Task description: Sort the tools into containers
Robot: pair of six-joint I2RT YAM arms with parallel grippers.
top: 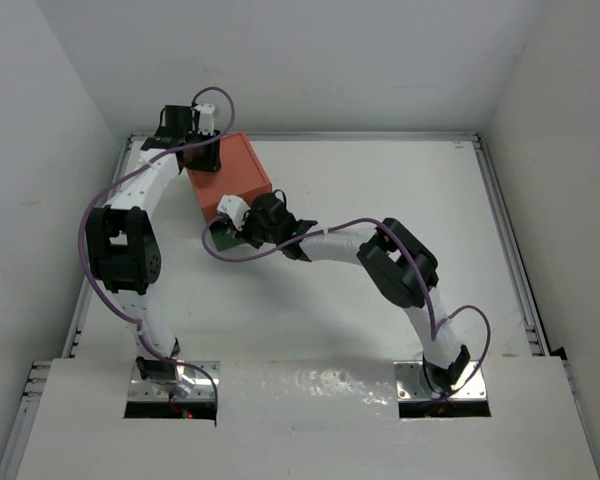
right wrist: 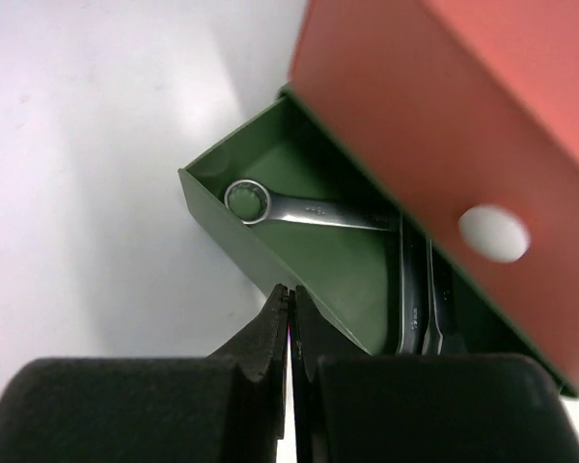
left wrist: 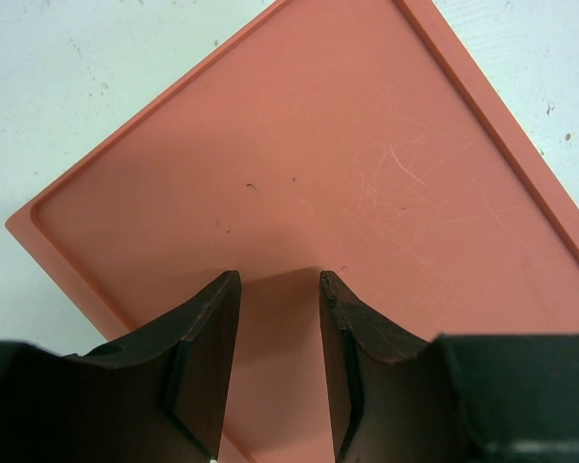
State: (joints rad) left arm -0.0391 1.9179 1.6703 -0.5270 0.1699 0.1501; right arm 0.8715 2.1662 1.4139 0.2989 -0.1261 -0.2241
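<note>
My left tool (left wrist: 278, 280) is part-way spread over the flat top of the orange-red drawer (left wrist: 299, 164), with nothing between its fingers. My right tool (right wrist: 289, 294) is pressed together and empty, its tips at the front wall of the green drawer (right wrist: 256, 256), which stands pulled out on the white counter (right wrist: 96, 145). Inside lie a silver wrench (right wrist: 309, 209) and two more wrenches (right wrist: 411, 299), partly hidden.
</note>
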